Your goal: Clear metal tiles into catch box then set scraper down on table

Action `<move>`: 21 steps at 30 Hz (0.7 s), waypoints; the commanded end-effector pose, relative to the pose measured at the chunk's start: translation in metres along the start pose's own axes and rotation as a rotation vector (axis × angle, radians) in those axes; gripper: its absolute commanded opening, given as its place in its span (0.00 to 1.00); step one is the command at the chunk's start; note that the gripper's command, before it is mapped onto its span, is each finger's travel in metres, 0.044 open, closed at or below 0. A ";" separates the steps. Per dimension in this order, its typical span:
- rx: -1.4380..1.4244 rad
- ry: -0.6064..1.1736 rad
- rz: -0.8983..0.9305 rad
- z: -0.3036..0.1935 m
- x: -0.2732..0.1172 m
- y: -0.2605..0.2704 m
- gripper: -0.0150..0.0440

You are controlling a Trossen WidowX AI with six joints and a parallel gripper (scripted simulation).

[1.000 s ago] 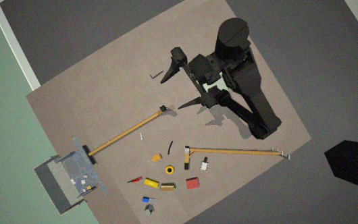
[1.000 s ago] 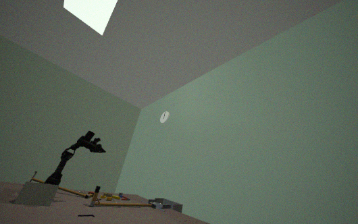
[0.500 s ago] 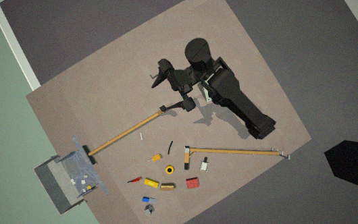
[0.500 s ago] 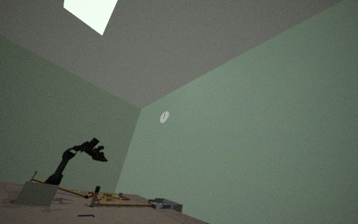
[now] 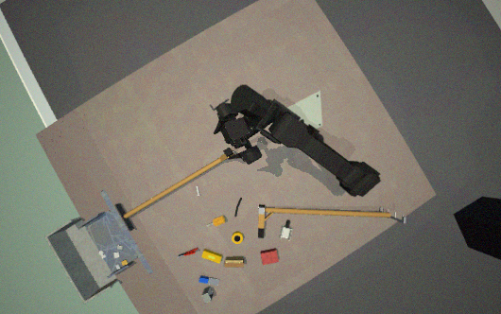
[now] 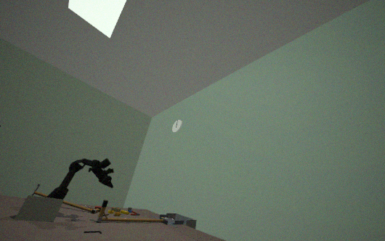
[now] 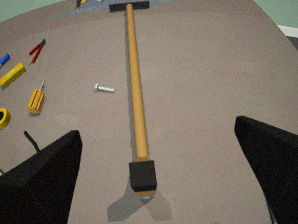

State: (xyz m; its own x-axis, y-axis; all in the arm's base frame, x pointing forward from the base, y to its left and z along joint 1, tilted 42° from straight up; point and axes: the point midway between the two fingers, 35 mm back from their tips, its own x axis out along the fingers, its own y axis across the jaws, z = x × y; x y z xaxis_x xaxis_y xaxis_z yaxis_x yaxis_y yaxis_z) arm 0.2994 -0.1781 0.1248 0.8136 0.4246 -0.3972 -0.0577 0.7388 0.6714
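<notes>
The long scraper (image 5: 176, 185) (image 6: 132, 220) (image 7: 136, 85) lies on the table, its upright black-capped grip at the near end and its wide black blade at the near edge of the steel plate (image 5: 96, 229). Several small pale tiles (image 5: 116, 254) and an orange tile (image 5: 125, 262) are on the plate's one side. The catch box (image 5: 71, 251) (image 6: 183, 220) adjoins the plate's far end; no tile is visible in it. My gripper (image 6: 112, 185) (image 7: 160, 131) is open and empty above the table; in the wrist view the scraper's grip shows low between the fingers.
A second wooden-handled tool (image 5: 326, 212) (image 6: 78, 206) with a pronged end lies to one side. A bolt (image 5: 198, 191) (image 7: 104, 89), black hex key (image 5: 238, 207), orange screwdriver (image 5: 218, 220) (image 7: 36, 101), red pliers (image 5: 189, 252) (image 7: 37, 50), yellow block (image 5: 212, 256) (image 7: 12, 75) and red block (image 5: 269, 256) lie around.
</notes>
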 end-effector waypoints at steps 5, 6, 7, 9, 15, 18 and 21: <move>0.003 0.159 -0.002 -0.042 0.029 0.005 1.00; 0.003 0.180 -0.002 -0.048 0.032 0.006 1.00; 0.001 0.201 -0.001 -0.054 0.035 0.007 1.00; -0.001 0.243 0.000 -0.065 0.041 0.009 1.00; -0.011 0.341 0.005 -0.091 0.052 0.015 1.00; -0.011 0.341 0.005 -0.090 0.051 0.015 1.00; -0.012 0.338 0.005 -0.084 0.046 0.014 1.00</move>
State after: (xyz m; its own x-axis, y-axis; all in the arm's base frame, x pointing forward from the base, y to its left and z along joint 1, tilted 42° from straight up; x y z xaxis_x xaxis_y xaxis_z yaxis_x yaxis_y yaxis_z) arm 0.2878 -0.0986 0.0602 0.5758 0.5814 -0.5748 -0.0700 0.7356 0.6738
